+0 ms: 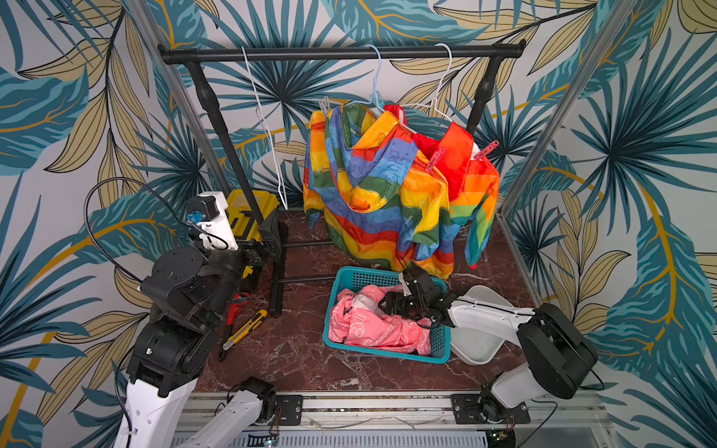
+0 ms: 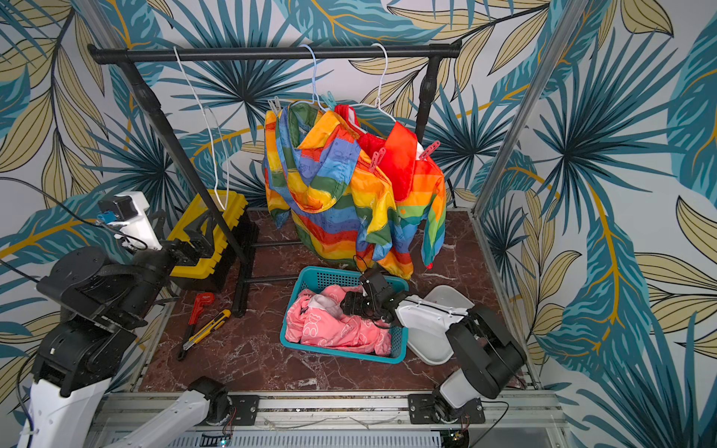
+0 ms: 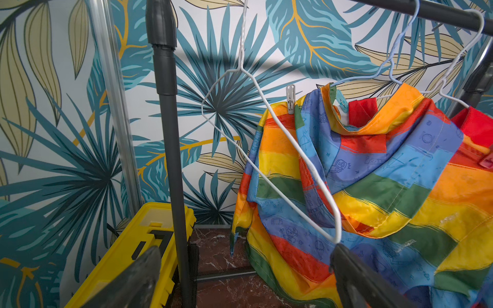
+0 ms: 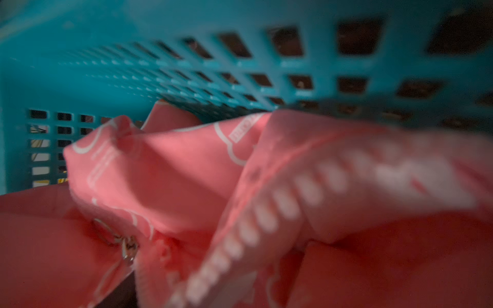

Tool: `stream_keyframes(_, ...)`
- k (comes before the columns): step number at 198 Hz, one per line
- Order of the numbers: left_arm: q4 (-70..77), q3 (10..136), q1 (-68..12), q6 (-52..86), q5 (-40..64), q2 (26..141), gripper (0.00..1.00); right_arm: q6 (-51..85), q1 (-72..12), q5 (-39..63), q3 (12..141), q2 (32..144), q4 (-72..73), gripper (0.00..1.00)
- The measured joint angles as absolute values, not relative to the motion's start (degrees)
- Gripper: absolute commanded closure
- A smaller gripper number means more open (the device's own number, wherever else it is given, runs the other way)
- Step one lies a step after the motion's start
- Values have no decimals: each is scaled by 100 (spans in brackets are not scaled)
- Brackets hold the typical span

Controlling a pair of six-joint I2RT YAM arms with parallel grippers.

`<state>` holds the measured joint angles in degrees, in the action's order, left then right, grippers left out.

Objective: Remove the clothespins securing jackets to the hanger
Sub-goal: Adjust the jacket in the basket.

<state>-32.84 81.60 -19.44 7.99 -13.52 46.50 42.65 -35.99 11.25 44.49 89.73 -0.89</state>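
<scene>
Two rainbow-striped jackets (image 1: 372,194) hang on wire hangers from the black rail (image 1: 341,52); the right one has a red hood (image 1: 458,163). Clothespins hold them: a grey one (image 1: 324,104) (image 3: 290,99), a teal one (image 1: 375,97) (image 3: 341,100), and two pink ones (image 1: 435,160) (image 1: 487,149). The pink jacket (image 1: 372,326) lies loose in the teal basket (image 1: 388,355). My left gripper (image 1: 267,236) (image 3: 245,282) is open and empty, beside the bare white hanger (image 3: 266,138). My right gripper (image 1: 386,304) sits open in the basket on the pink cloth, which hides its fingers in the wrist view.
A yellow toolbox (image 1: 248,217) stands by the rack's left post (image 1: 225,128). A red wrench (image 1: 232,310) and a yellow utility knife (image 1: 246,326) lie on the marble floor. A white tub (image 1: 481,337) sits right of the basket, under my right arm.
</scene>
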Motion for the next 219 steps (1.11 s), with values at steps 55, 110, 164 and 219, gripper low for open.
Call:
stream_keyframes(55,-3369,7738,-1944,838,-1050,4366,0,3868,-3769,729,5019,7732,-1483,0)
stream_keyframes(110,-3599,7089,-1944,902,-749,3994,0,2971,-3778,163,6318,6388,-2974,0)
stream_keyframes(164,-3719,6567,-1944,1079,-198,3861,0,2167,-3787,-399,7638,5964,-3927,1)
stream_keyframes(219,-3697,6217,-1944,1310,1181,3977,0,1256,-3546,-1221,9045,6040,-4167,4)
